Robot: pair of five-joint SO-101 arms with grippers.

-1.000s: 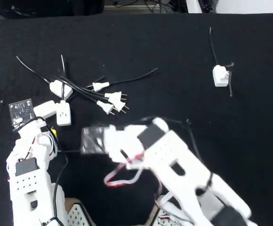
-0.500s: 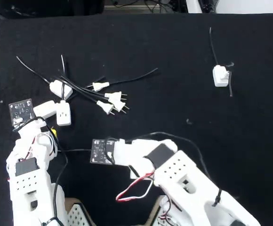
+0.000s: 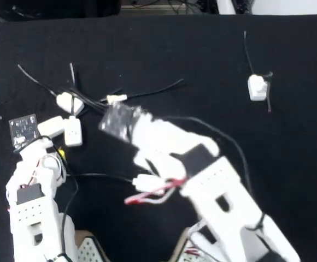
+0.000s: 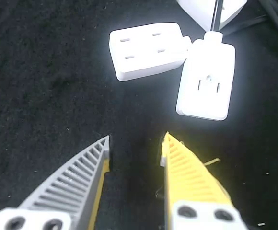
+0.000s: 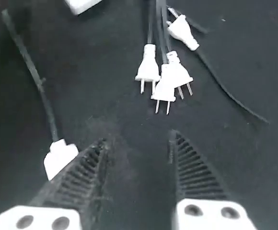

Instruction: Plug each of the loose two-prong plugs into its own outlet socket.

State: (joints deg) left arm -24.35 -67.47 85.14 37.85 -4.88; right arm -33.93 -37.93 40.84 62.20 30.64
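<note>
1. The black cloth-covered table is viewed from above by a fixed high camera, set well back.
2. The left wrist camera is pointed down along the grey-and-yellow left gripper, close to the cloth. The white rectangular socket blocks ahead of it are also taken in by the high view, the same blocks.
3. The right wrist camera is pointed down past the black right gripper, farther off the cloth. The white two-prong plugs are partly shared with the high view.

Table, black surface. Landmark: single-outlet socket.
- Four-slot socket block: just beside it.
- Third white socket: near, among black cords.
- Two-prong plug: near, past the cords.
- White block with cord: well apart, across the table.
</note>
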